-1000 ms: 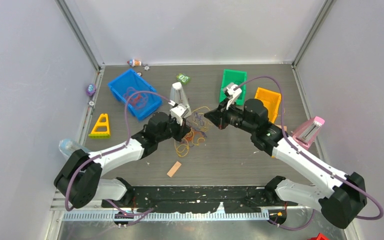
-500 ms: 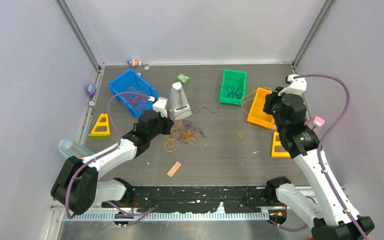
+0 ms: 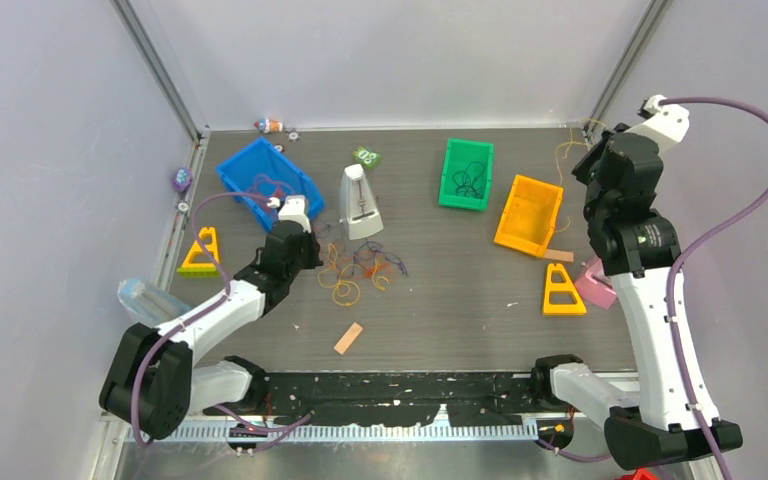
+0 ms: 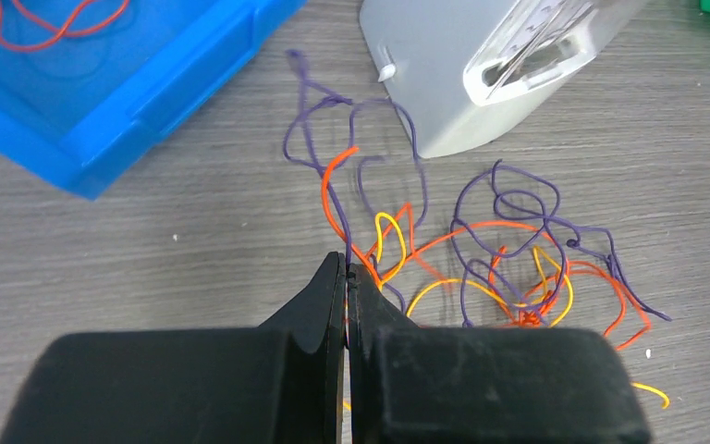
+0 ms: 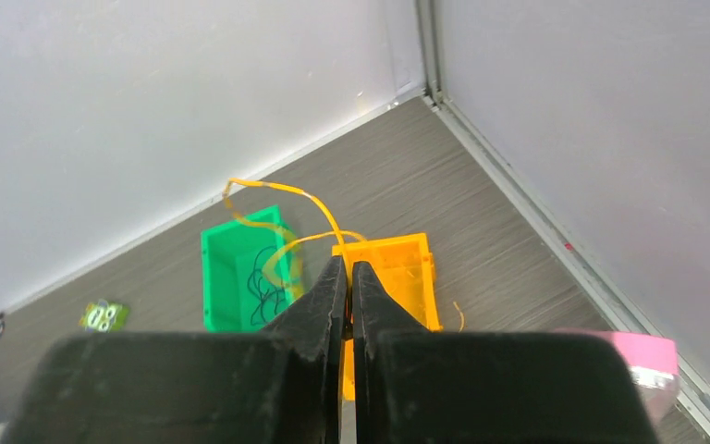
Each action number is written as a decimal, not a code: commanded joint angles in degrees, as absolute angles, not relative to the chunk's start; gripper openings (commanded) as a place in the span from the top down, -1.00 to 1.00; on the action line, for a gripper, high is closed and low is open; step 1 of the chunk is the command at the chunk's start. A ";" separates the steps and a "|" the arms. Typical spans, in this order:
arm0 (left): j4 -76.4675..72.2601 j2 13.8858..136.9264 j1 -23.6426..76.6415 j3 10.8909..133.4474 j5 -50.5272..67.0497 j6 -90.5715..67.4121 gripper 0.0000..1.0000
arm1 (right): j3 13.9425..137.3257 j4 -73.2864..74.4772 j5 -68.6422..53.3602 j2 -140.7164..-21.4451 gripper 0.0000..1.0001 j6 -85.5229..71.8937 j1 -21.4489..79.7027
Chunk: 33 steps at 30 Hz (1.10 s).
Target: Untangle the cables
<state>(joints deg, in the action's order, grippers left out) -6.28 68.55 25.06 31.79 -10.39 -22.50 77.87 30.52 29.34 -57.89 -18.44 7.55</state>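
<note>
- The left gripper (image 4: 346, 277) is hovering low over the table (image 3: 460, 310), its jaws pressing together on a purple cable (image 4: 287, 139) that is running into the seam between the fingertips; an orange strand (image 4: 331, 180) is crossing just beside it.
- The rest of the cables are lying in a loose tangle (image 3: 360, 265) of purple, orange and yellow loops on the table, at about 3 o'clock from the left gripper in the wrist view.
- A grey wedge-shaped object (image 3: 360, 203) is standing at 12 o'clock from the tangle, just beside its far loops.
- A blue bin (image 3: 232, 180) is sitting at 10 o'clock from the tangle, with a red cable (image 4: 46, 23) lying inside it.
- The right gripper (image 5: 344, 277) is hanging high near the table's 2 o'clock corner, jaws pressing together and pinching a yellow cable (image 5: 287, 188), which is arching away from the fingertips in the air.
- In the right wrist view, a green bin (image 5: 211, 277) holding a black cable (image 5: 263, 277) is showing at 10 o'clock from the fingertips, and an orange bin (image 5: 421, 277) is showing directly behind them.
</note>
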 commanded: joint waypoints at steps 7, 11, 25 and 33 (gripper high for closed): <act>-13.40 61.23 26.73 28.16 -3.54 -19.76 1.00 | 83.71 30.56 24.93 -61.16 0.90 -21.42 4.18; -14.70 61.08 28.11 28.30 -0.68 -18.19 1.00 | 84.13 30.17 25.32 -63.54 0.90 -21.66 3.89; -16.48 60.52 31.40 28.17 -0.35 -14.82 1.00 | 87.97 28.41 23.09 -72.23 0.90 -22.30 2.55; -16.52 61.02 32.07 28.64 -0.21 -14.08 1.00 | 84.68 26.62 24.18 -74.91 0.90 -22.06 2.10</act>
<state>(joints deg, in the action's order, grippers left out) -13.21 61.71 31.64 28.27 -0.78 -15.57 85.65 30.30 23.64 -74.35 -21.43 2.68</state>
